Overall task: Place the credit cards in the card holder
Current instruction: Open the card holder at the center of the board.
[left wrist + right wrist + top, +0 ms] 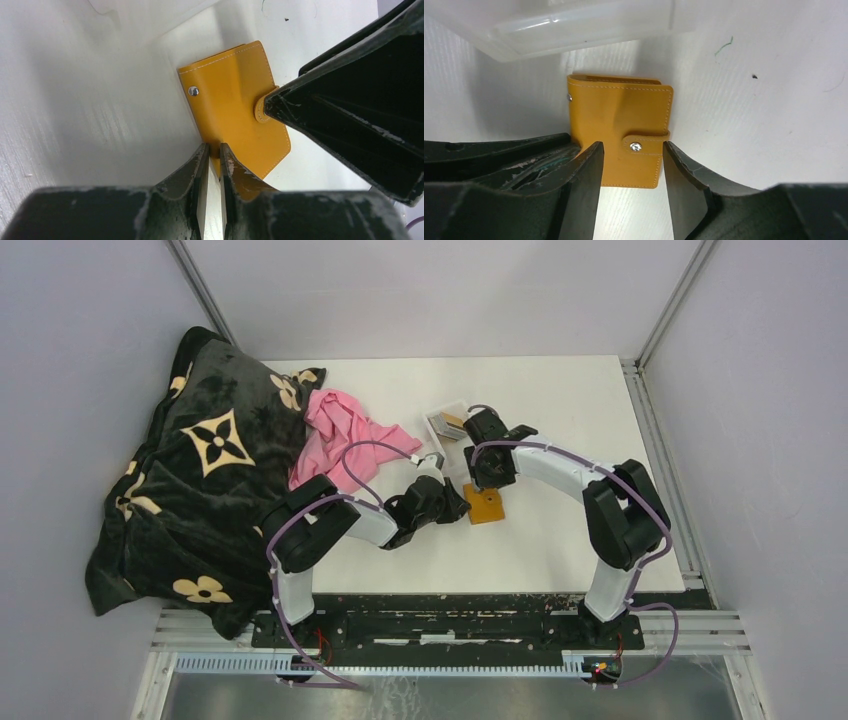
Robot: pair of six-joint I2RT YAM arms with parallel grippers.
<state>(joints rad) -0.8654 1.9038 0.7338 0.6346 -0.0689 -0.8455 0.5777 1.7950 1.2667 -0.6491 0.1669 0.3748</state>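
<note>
The card holder [486,506] is an orange wallet lying closed on the white table, its snap strap fastened. In the left wrist view [235,100] my left gripper [214,147] is shut on its near edge. My right gripper [631,146] is open just above the wallet [619,120], its jaws either side of the snap tab [636,146]. One right finger [350,115] hovers above the strap. The credit cards [446,424] lie as a small stack in a clear tray behind the wallet. In the top view the left gripper [457,503] is left of the wallet and the right gripper [490,478] is over its far edge.
The clear plastic tray [462,411] stands just behind the wallet and shows at the top of the right wrist view [574,25]. A pink cloth [340,435] and a dark flowered blanket [200,480] lie at the left. Metal frame posts and walls bound the table.
</note>
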